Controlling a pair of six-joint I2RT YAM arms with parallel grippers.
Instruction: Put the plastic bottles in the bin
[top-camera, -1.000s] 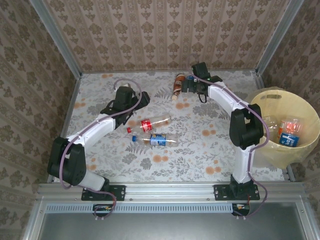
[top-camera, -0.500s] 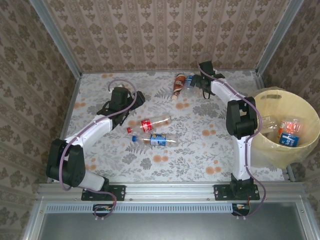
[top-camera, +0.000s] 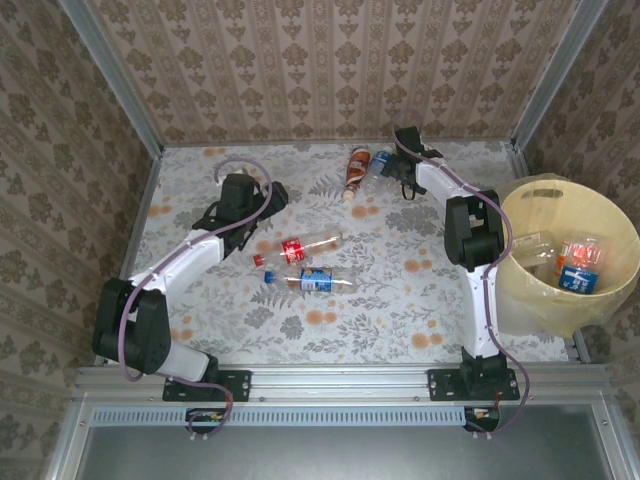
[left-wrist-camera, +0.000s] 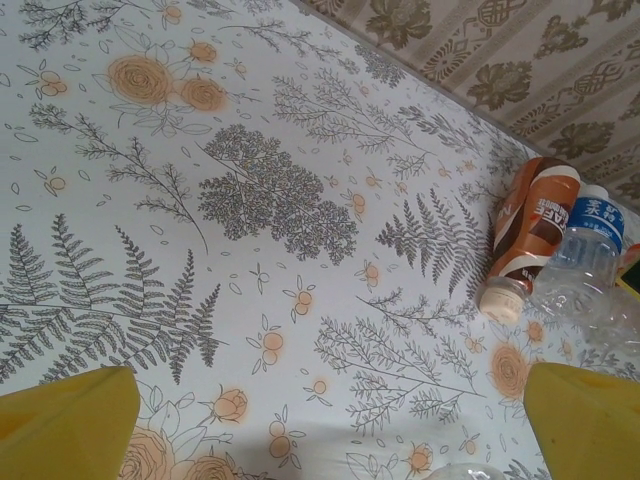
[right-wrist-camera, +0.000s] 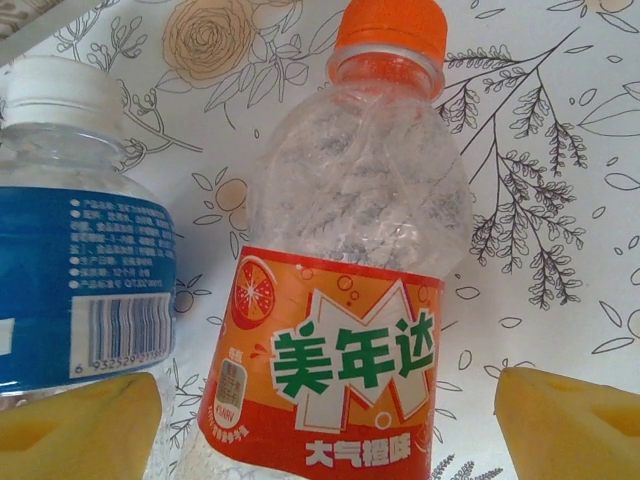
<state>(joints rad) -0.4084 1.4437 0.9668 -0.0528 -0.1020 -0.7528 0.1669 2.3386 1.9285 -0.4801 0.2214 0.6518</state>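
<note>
Right gripper (right-wrist-camera: 325, 428) shifted, spread astride one orange-label bottle (right-wrist-camera: 350, 250); left gripper (left-wrist-camera: 325, 425) spread; two lie mid-table: red-label bottle (top-camera: 305, 246), blue-label bottle (top-camera: 318, 281).

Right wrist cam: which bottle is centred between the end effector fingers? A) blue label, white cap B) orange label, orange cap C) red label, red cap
B: the clear plastic bottle with orange label and orange cap lies centred within the right end effector.
</note>
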